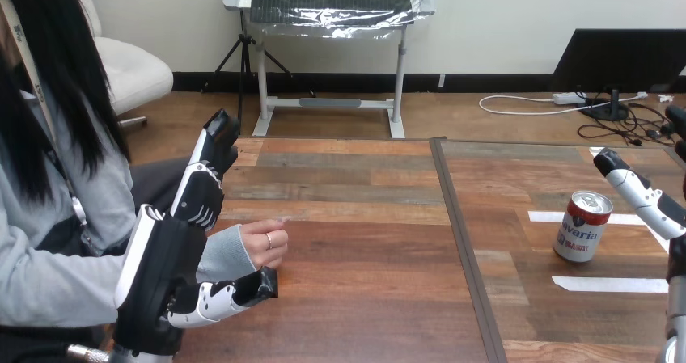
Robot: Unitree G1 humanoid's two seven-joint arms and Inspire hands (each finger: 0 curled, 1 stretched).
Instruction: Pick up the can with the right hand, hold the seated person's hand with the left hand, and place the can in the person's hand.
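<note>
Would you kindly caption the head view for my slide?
Left robot hand open beside the person's hand; right robot hand beside the upright can.

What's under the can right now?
The can stands upright on the wooden table. A white tape strip runs up to its left side in the view. The tape continues behind the can, not beneath the base.

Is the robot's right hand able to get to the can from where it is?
Probably yes. The right hand is open just beside the can, which stands upright on the table. Nothing lies between them, so the way looks free.
</note>
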